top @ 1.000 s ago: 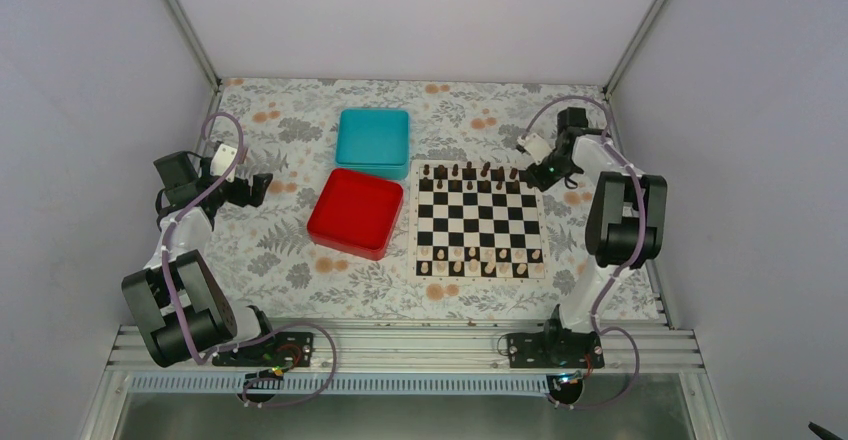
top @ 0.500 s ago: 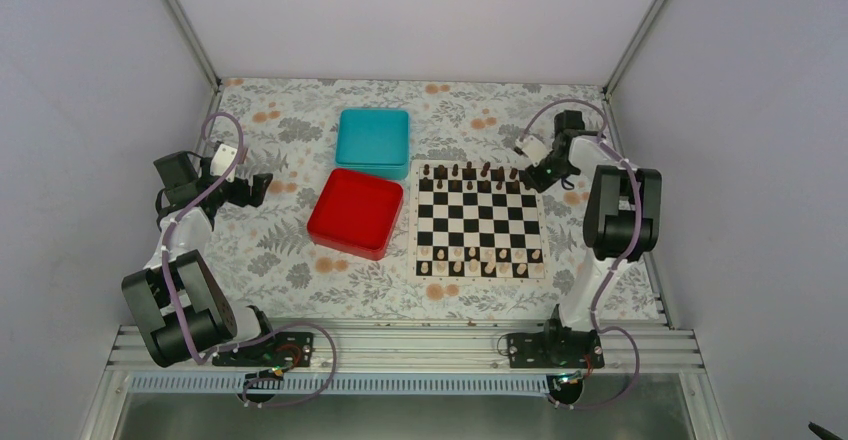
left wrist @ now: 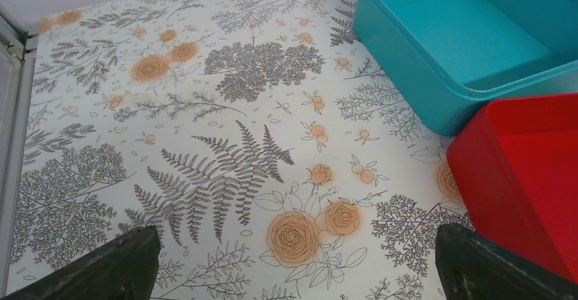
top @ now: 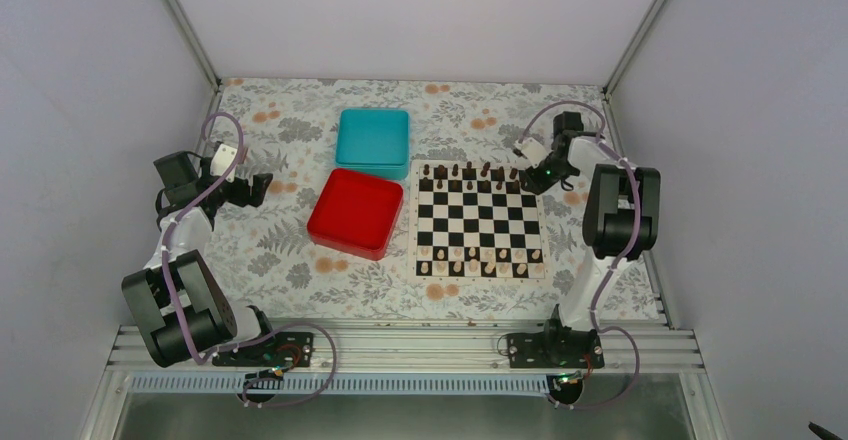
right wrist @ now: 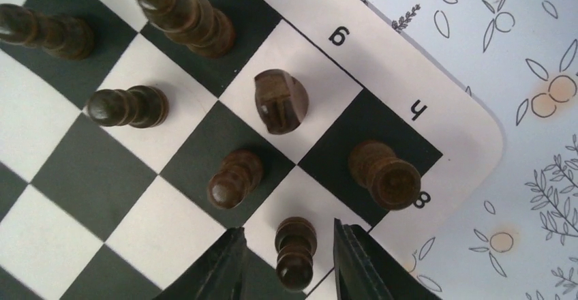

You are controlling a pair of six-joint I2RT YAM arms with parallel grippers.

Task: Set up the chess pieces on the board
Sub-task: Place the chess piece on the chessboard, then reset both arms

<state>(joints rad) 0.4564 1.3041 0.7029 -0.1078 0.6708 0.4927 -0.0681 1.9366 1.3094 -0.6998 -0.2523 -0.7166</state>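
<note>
dark pawn (right wrist: 295,252) between the parted fingers of the right gripper (right wrist: 287,228), at a corner of the board (right wrist: 68,133)
pawn upright, a sliver of gap to each finger; other dark chess pieces (right wrist: 280,100) stand on squares just beyond the fingertips, a rook (right wrist: 385,175) on the corner square. left gripper (left wrist: 296,238) has fingers spread wide over flowered cloth (left wrist: 204,109); red tray (left wrist: 525,170) just beside one finger, teal box (left wrist: 470,41) beyond it.
</note>
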